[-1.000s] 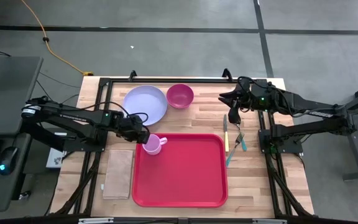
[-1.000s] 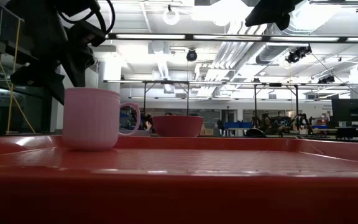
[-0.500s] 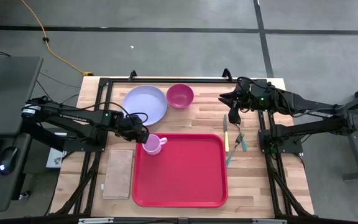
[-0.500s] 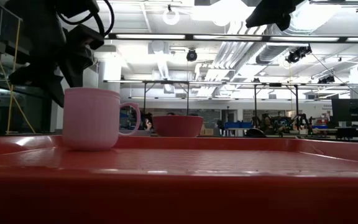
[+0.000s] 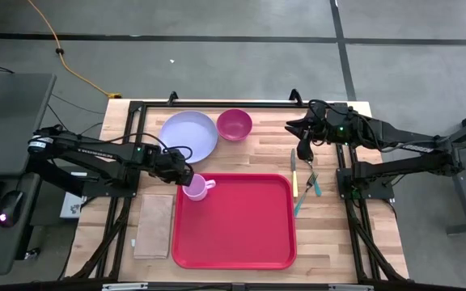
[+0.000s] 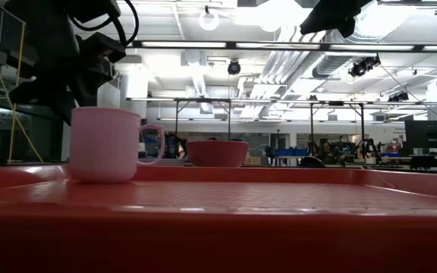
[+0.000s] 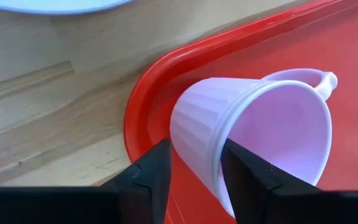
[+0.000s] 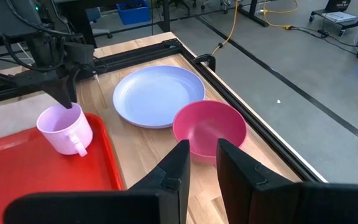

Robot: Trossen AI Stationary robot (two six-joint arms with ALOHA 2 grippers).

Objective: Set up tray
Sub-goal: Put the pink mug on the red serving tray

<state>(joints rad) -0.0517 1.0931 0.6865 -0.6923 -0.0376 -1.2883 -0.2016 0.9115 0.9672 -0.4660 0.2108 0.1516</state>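
Nearest you, the red tray (image 5: 234, 220) lies flat on the wooden table (image 5: 265, 153), a tan napkin (image 5: 155, 224) just beside its left edge. On the tray's back left corner stands a pink mug (image 7: 263, 138). Your left gripper (image 7: 194, 171) is at that mug: in the left wrist view its fingers straddle the rim wall, one inside and one outside, closing on it. To the tray's right lie a yellow-handled knife (image 5: 294, 173) and a teal-handled fork (image 5: 307, 191). Farther back sit a lavender plate (image 5: 189, 134) and a magenta bowl (image 5: 235, 124), side by side. Your right gripper (image 5: 305, 152) hangs above the knife, holding nothing, fingers a narrow gap apart. No readable writing shows on any item
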